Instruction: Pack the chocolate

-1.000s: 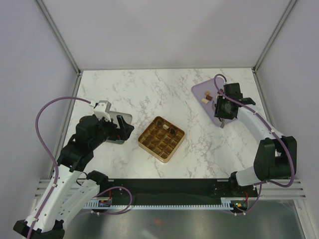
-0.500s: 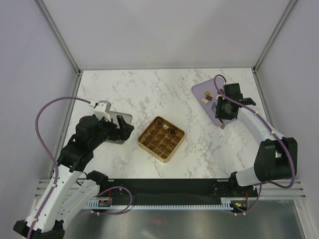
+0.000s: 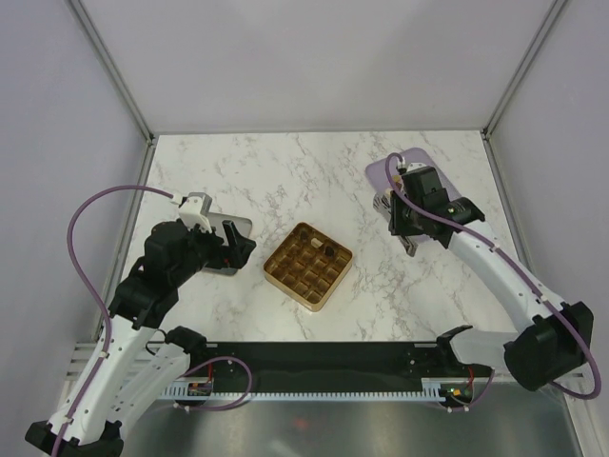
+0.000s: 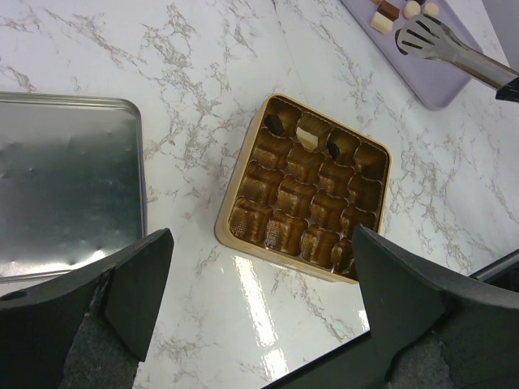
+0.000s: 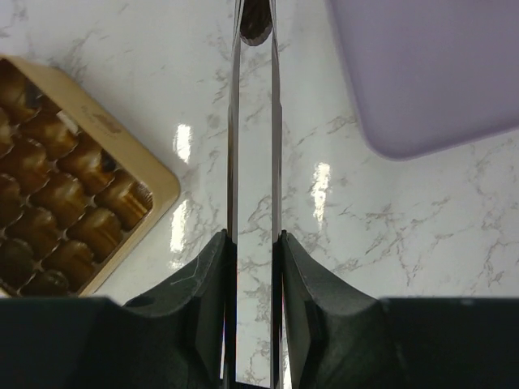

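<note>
The gold grid tray (image 3: 285, 282) lies mid-table; it also shows in the left wrist view (image 4: 235, 182) and the right wrist view (image 5: 154, 174). It holds two dark pieces (image 4: 276, 123) and a cream piece (image 4: 306, 134). My right gripper (image 3: 400, 219) (image 5: 253, 239) is shut on metal tongs (image 5: 254, 162) (image 4: 454, 53). The tongs pinch a dark brown chocolate (image 5: 257, 28) at their tip, above the marble between the tray and the purple board (image 5: 430, 73). More pieces (image 4: 381, 23) lie on the board. My left gripper (image 3: 233, 246) (image 4: 259, 251) is open and empty, left of the tray.
A silver metal lid (image 4: 65, 194) lies inside-up at the left, under my left gripper. The purple board (image 3: 381, 169) sits at the back right, partly hidden by my right arm. Grey walls and frame posts enclose the marble table.
My right arm has swung left off the purple board toward the tray, carrying the tongs. The left arm has not moved.
</note>
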